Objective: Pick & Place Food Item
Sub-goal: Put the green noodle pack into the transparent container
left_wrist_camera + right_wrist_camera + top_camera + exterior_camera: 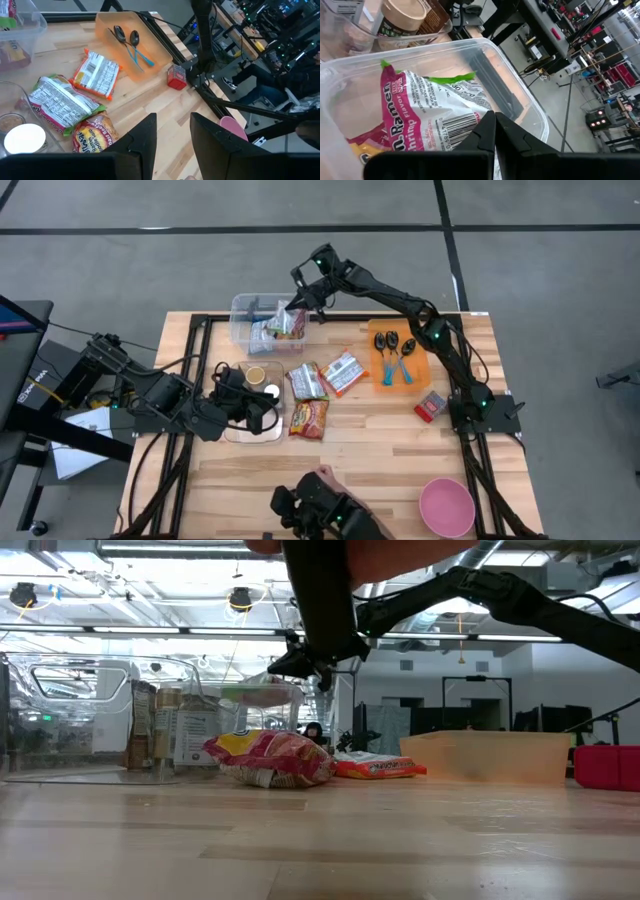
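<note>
1. Right wrist view looks down on a pink shrimp ramen packet [415,125] lying inside a clear plastic bin [520,100], with the right gripper [495,131] holding it by its edge, fingers pressed together.
2. High view places that clear bin [243,308] at the table's far edge, left of centre, with the right gripper [302,302] reaching over its right end, where packets [283,325] are heaped.
3. Just beside the bin, toward the near side, three more snack packets lie flat on the wooden table [380,450]: a white-backed one [306,381], an orange-edged one [343,372], and a red-and-yellow one [309,418].
4. Left gripper [262,408] hovers over a second clear container [240,432] holding small round cups [256,375]; its fingers [145,135] stand partly apart with nothing between them.
5. Orange tray [424,368] to the right carries three dark spoons with blue handles [396,355]; a small red box [431,406] lies near it, toward the near side.
6. Pink bowl [446,506] stands at the table's near right corner.
7. At the near edge, a person's hand [322,476] shows beside dark equipment [310,510].
</note>
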### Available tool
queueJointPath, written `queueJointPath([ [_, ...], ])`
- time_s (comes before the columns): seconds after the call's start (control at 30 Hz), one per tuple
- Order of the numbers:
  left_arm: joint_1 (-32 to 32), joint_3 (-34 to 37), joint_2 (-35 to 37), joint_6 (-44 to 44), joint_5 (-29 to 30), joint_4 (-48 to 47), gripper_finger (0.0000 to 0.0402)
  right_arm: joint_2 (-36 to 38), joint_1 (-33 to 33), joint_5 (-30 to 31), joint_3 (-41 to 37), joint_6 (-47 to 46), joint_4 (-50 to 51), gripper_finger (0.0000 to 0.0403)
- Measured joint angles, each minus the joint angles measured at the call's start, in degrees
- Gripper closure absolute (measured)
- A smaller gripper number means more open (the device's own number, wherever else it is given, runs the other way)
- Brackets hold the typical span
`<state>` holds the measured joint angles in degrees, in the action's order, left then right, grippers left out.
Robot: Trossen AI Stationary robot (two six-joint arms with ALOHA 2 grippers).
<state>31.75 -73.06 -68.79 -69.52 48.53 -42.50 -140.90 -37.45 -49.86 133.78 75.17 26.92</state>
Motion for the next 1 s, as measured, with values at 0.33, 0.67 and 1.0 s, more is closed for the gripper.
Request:
queueJointPath([
  [0.33, 0.00, 0.00, 0.00, -0.27, 0.01, 0.19, 0.0289, 0.02, -0.93, -1.36, 0.00, -3.44, 0.07, 0.0401],
  [0.67, 0.00, 0.00, 0.00, -0.42, 0.02, 0.57, 0.0289, 0.04, -0.98, -2.41, 0.00, -5.32, -0.80, 0.0346],
  [1.0, 0.00, 0.00, 0.02, 1.56, 0.06, 0.52, 0.0289, 2.98, -2.49, -8.49, 0.00, -15.36, -2.20, 0.0337],
])
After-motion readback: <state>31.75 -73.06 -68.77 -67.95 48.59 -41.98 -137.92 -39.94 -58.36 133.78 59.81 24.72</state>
